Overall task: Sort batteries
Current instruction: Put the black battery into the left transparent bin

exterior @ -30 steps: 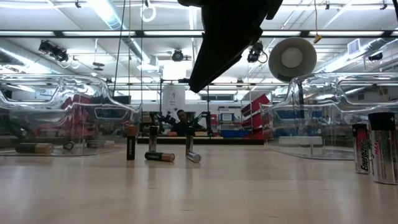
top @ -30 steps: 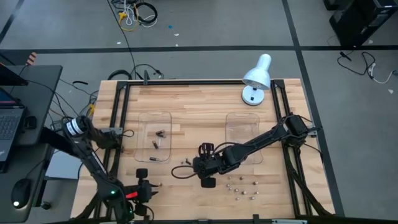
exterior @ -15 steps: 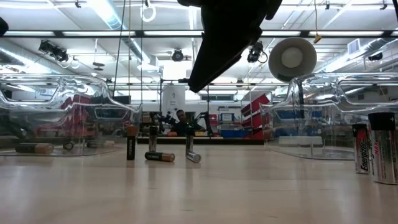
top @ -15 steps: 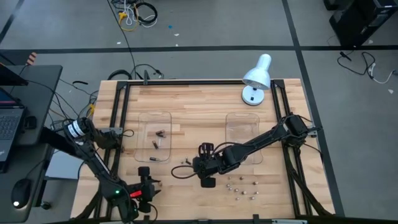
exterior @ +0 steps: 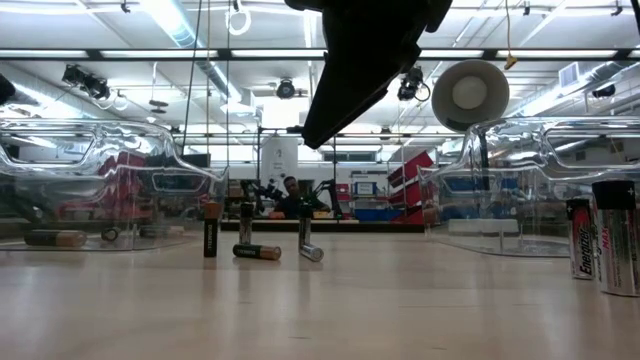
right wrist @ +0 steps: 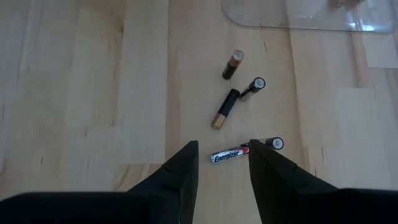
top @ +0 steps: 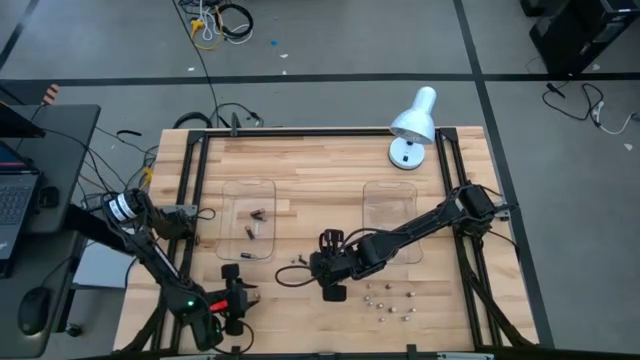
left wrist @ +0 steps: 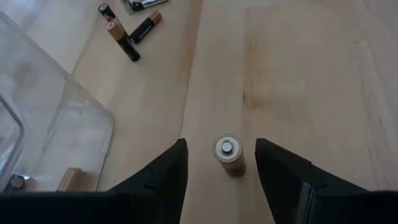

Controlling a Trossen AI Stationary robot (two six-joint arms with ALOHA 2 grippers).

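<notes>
Standing battery between open left tool fingers.

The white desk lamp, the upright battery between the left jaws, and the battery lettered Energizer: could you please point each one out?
White desk lamp [top: 414,116]: high view, on its shade.
Upright battery with a silver cap [left wrist: 227,150]: left wrist view, on its top end.
Black-and-silver lying battery lettered Energizer [right wrist: 227,155]: right wrist view, on its label.
</notes>
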